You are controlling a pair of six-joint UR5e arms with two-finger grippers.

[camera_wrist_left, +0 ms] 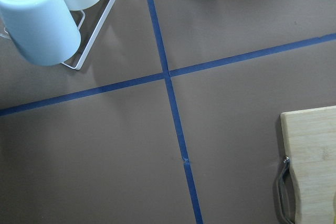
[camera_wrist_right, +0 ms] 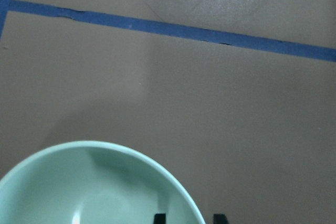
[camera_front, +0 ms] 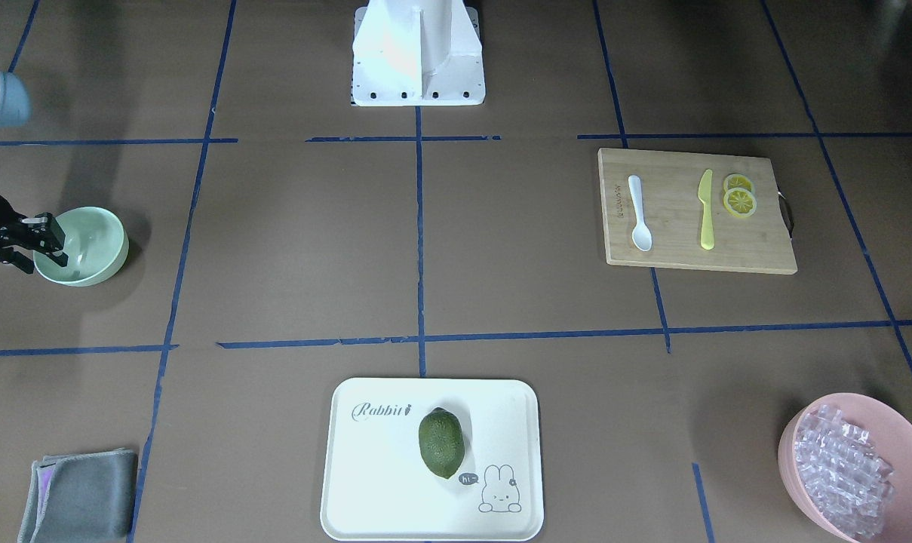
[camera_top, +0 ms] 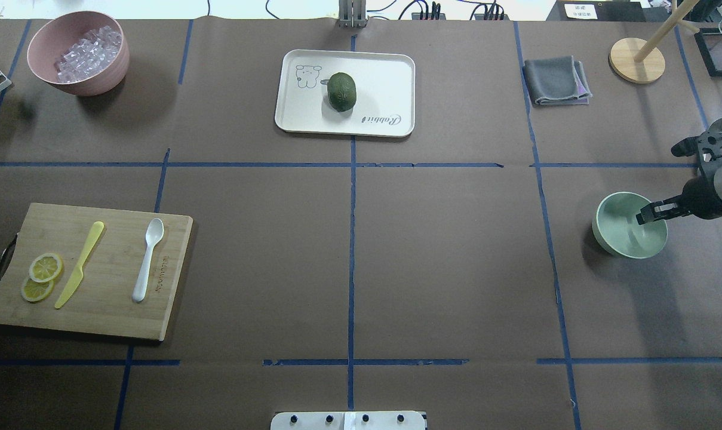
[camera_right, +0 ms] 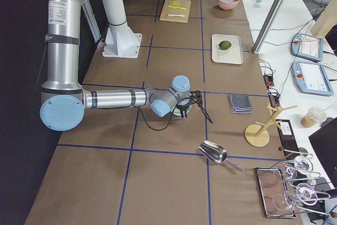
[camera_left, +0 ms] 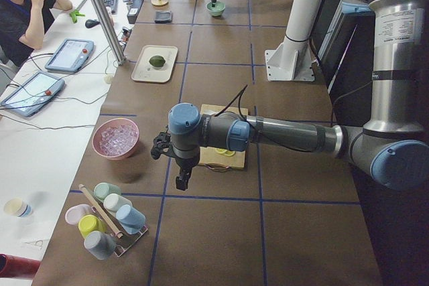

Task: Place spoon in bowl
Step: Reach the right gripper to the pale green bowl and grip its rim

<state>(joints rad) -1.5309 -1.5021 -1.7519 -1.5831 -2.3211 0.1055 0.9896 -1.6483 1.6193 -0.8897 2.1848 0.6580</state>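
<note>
The white spoon (camera_front: 638, 213) lies on a wooden cutting board (camera_front: 757, 241), left of a yellow knife (camera_front: 706, 209); it also shows in the overhead view (camera_top: 148, 258). The mint-green bowl (camera_front: 86, 245) sits far across the table, also in the overhead view (camera_top: 620, 230). My right gripper (camera_front: 42, 256) straddles its rim, one finger inside and one outside, closing on the wall; the right wrist view shows the bowl (camera_wrist_right: 94, 187) and both fingertips (camera_wrist_right: 160, 217). My left gripper (camera_left: 181, 180) hangs over bare table beside the board's end. I cannot tell whether it is open.
Lemon slices (camera_front: 739, 197) share the board. A white tray (camera_front: 365, 483) holds a green avocado (camera_front: 441, 443). A pink bowl (camera_front: 901, 430) with clear cubes, a grey cloth (camera_front: 78, 494), a cup rack (camera_left: 107, 216), a wooden stand (camera_top: 635, 58) and a metal scoop (camera_right: 213, 152) sit around the edges.
</note>
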